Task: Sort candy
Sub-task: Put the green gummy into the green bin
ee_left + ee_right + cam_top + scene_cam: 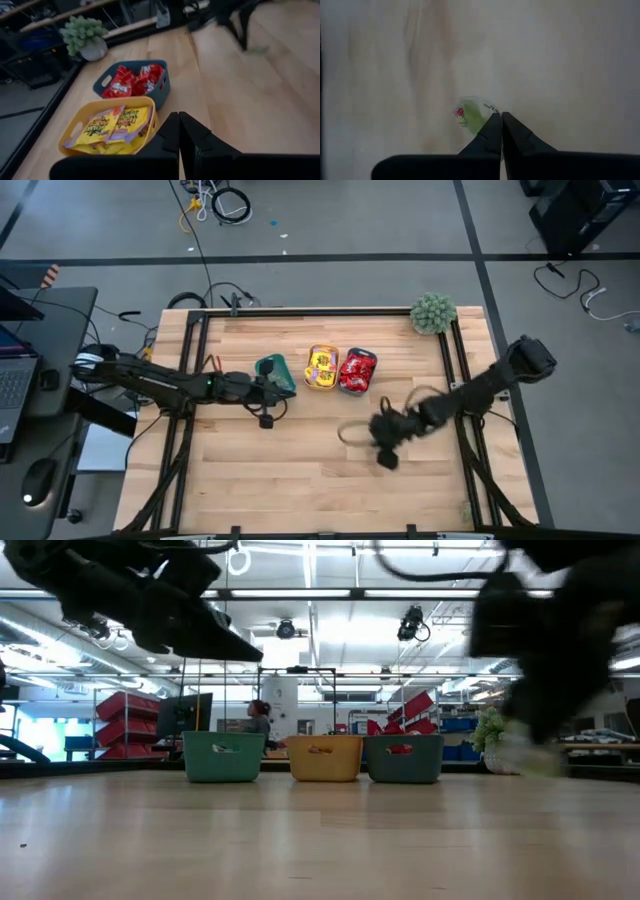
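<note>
Three small trays stand in a row at the table's far middle. The teal tray (272, 368) is on the left, the yellow tray (322, 368) holds yellow candy packets (112, 125), and the blue tray (357, 370) holds red candy packets (131, 80). My left gripper (272, 395) is shut and holds nothing; it hangs beside the teal tray's near side. My right gripper (385, 438) hangs over the bare table, toward the near edge and a little right of the blue tray. It is shut on a pale green candy piece (470, 117). My right gripper pinches the green candy by the edge of its clear wrapper (489, 113), between the two fingertips. The fingers slant down at the table from the right. The candy's body sticks out sideways from the tips over the wood; whether it is clear of the table I cannot tell.
A fuzzy green plant (433, 312) stands at the table's far right corner. Black frame rails (455, 395) run along the table's sides. Bare wood (300, 480) fills the near half. Beyond the table, a laptop desk (30, 380) stands to the left and cables lie on the floor.
</note>
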